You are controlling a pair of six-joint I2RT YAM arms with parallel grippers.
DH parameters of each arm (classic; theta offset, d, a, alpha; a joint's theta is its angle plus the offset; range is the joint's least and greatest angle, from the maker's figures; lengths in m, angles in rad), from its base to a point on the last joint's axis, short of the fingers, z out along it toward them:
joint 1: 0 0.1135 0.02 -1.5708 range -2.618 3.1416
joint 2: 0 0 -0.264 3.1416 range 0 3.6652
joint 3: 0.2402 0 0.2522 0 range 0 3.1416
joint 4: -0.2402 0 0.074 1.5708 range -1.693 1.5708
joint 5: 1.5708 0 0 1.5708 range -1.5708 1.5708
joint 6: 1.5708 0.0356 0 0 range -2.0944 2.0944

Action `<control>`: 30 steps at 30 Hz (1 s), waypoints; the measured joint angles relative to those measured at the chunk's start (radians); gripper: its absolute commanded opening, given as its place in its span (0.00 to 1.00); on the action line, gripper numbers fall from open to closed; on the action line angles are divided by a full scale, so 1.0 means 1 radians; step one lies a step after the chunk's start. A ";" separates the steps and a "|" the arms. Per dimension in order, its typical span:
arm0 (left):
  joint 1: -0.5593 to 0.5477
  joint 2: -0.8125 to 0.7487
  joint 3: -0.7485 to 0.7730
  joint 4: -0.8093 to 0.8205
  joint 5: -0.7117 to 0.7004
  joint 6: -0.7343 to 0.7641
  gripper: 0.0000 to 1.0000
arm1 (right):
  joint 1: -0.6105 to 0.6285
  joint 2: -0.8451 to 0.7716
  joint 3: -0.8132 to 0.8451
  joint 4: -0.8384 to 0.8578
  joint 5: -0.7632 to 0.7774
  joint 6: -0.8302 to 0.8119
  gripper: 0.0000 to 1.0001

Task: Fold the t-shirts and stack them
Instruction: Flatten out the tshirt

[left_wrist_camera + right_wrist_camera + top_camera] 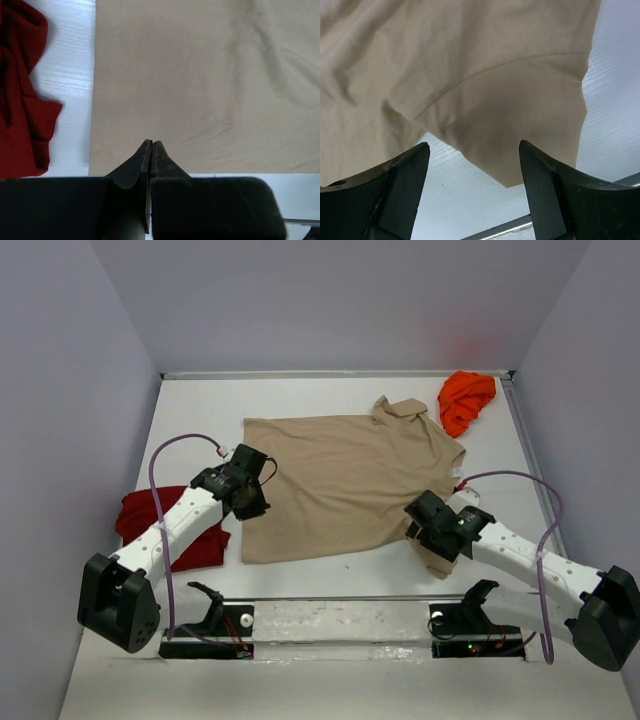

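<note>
red shirt [170, 530] beside tan shirt [340, 480], orange shirt [466, 400] far right

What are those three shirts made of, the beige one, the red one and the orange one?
Beige shirt: soft matte cloth, probably cotton; it lies flat with gentle creases and a stitched hem. Dark red shirt: similar matte cloth, bunched in soft folds. Orange shirt: crumpled cloth too, weave too distant to tell.

open table [200, 405] far-left, red shirt [140, 515] near-left, orange shirt [466, 400] far-right
</note>
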 measured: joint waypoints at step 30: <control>0.001 0.389 0.472 0.055 -0.003 0.132 0.13 | -0.249 0.425 0.535 0.254 -0.107 -0.616 0.82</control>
